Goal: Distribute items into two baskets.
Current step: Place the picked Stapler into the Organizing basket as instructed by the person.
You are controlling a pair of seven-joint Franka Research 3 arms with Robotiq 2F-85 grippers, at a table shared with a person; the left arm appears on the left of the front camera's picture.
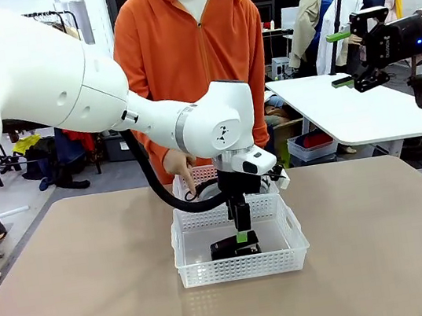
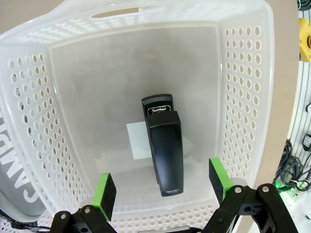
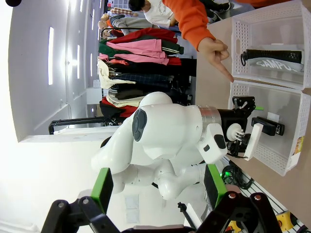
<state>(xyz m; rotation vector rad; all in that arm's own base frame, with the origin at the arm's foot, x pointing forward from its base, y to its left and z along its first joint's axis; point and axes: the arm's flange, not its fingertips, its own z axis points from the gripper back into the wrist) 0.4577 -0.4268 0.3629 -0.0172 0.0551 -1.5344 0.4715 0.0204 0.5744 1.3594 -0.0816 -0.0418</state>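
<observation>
Stapler placement looks like the step in hand: the small black stapler (image 2: 164,145) lies flat on the floor of the nearer translucent white plastic basket (image 1: 243,263) with lattice walls, and the left gripper (image 1: 244,237) hangs inside that basket directly over it. In the left wrist view the green-padded fingers (image 2: 105,195) stand spread wide on either side of the stapler's near end, touching nothing — so the claw holds no load, and the stapler rests on its own beside a small white label on the basket floor. The second basket (image 3: 272,46), of the same perforated white plastic, sits just beyond the first on the person's side, and in the right wrist view the long grey zip pencil case (image 3: 272,58) with white "CAMPUS" lettering lies inside it. The person's hand (image 3: 214,51), coming out of an orange sleeve, points a finger down at the rim between the two baskets. The right gripper (image 1: 355,57) is held high and well apart from the brown table (image 1: 87,288), its jaws likewise spread and empty. With one item in each basket, the distribution seems essentially complete. The next move, by this reading, calls for the left arm to lift straight up out of the basket, keeping its fingers clear of the lattice walls and of the stapler — a sideways drift could catch the rim and drag the light basket along.
</observation>
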